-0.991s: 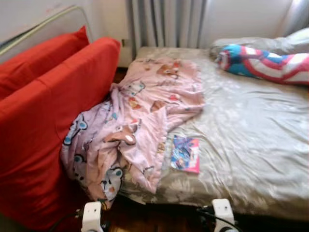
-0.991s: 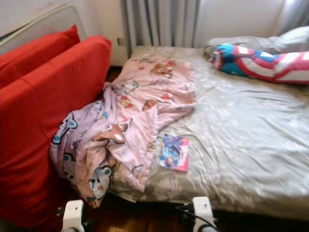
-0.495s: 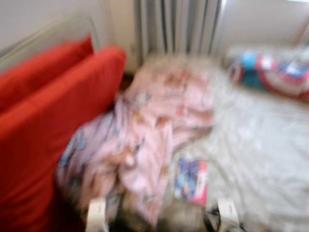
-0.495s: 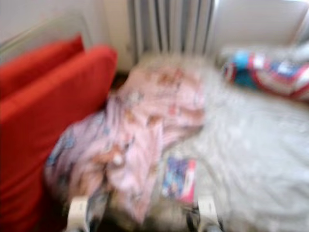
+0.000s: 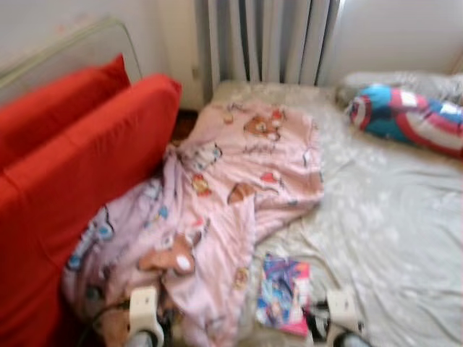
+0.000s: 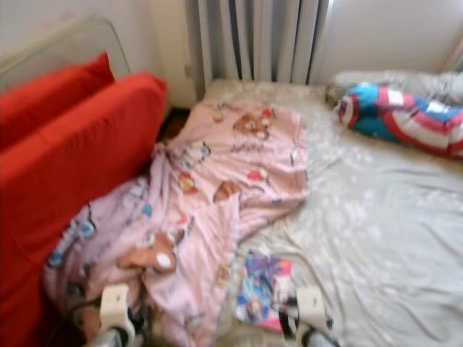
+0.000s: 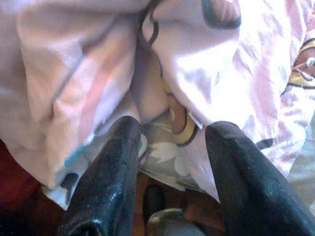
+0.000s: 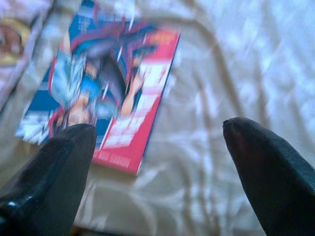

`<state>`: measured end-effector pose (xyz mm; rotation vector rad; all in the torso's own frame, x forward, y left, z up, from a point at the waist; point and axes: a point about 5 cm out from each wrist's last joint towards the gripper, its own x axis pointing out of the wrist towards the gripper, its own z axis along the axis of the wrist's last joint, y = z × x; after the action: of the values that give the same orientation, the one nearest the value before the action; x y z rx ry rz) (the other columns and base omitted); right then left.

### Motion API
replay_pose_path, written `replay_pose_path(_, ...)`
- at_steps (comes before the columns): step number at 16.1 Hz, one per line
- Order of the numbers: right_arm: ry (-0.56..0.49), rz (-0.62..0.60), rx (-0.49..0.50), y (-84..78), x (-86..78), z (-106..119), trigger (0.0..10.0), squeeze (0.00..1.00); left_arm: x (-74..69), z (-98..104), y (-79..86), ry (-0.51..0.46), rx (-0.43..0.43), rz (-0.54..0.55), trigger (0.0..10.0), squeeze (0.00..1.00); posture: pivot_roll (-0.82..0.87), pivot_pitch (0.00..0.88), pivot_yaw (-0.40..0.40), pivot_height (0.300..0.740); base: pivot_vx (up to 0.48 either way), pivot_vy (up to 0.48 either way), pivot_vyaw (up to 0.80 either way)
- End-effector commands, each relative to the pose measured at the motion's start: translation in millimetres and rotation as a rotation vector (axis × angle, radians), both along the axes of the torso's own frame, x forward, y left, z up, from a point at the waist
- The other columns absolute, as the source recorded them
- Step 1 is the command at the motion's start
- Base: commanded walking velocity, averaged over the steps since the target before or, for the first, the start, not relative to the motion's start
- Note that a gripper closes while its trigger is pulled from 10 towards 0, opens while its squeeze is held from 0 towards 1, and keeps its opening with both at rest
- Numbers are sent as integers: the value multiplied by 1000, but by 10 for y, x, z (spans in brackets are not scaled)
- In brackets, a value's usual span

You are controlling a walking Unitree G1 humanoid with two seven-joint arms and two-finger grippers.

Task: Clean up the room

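We're at the bed edge, so this looks like the approach step. Left tool (image 7: 170, 162) hangs open at the pink blanket (image 5: 217, 210) spilling off the bed (image 5: 391, 217); right tool (image 8: 157, 162) is open over the comic book (image 8: 106, 88). Next we'd probably close on one.

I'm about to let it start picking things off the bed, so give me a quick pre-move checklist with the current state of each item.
1. Right gripper open: ok, its two fingers stand wide apart above the sheet.
2. Left gripper open: ok, fingers apart, nothing between them.
3. Book reachable: ok, it lies flat on the bed sheet near the front edge, close below the right gripper.
4. Book free of the blanket: ok, the blanket lies beside it, not over it.
5. Blanket on the bed: not ok, part hangs off the side against the red sofa.
6. Picture sharp enough to aim: cannot tell, the right wrist view is blurred.
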<state>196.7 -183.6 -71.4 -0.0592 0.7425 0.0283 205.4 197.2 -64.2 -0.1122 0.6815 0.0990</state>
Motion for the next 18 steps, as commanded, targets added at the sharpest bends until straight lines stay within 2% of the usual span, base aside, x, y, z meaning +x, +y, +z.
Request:
replay_pose_path(1,-100,26,31,134,225,135,10000,0,-93,-27,79,-5,-7,33,10000,0,-56,1,-11,740,0,0,0)
replay_pose_path(2,-259,58,33,202,597,418,10000,0,-89,-17,76,-24,-11,34,10000,0,-54,0,-13,740,0,0,0)
replay_pose_path(3,-331,73,31,219,724,542,10000,0,51,81,74,-96,-1,20,10000,0,-54,0,-14,740,0,0,0)
replay_pose_path(4,-369,76,26,214,791,615,10000,0,565,543,58,-368,28,-21,10000,0,-55,0,-17,740,0,0,0)
replay_pose_path(5,-407,79,9,209,836,675,10000,0,585,598,65,-412,32,-22,10000,0,-54,0,-19,740,0,0,0)
replay_pose_path(6,-491,106,-5,237,883,780,10000,0,557,632,68,-458,31,-21,10000,0,-53,0,-23,740,0,0,0)
replay_pose_path(7,-515,128,-27,247,877,798,10000,0,547,655,62,-485,32,-26,10000,0,-52,0,-25,740,0,0,0)
replay_pose_path(9,-541,123,-5,263,865,812,10000,0,565,753,18,-551,39,-33,10000,0,-54,0,-26,740,0,0,0)
replay_pose_path(11,-556,129,9,298,832,808,10000,0,530,806,31,-598,30,9,10000,0,-62,0,-30,740,0,0,0)
replay_pose_path(14,-604,89,16,299,816,856,10000,0,476,802,11,-600,30,-3,10000,0,-68,0,-30,740,0,0,0)
replay_pose_path(18,-613,79,12,290,884,914,10000,0,525,858,0,-604,32,-23,10000,0,-43,0,-37,740,0,0,0)
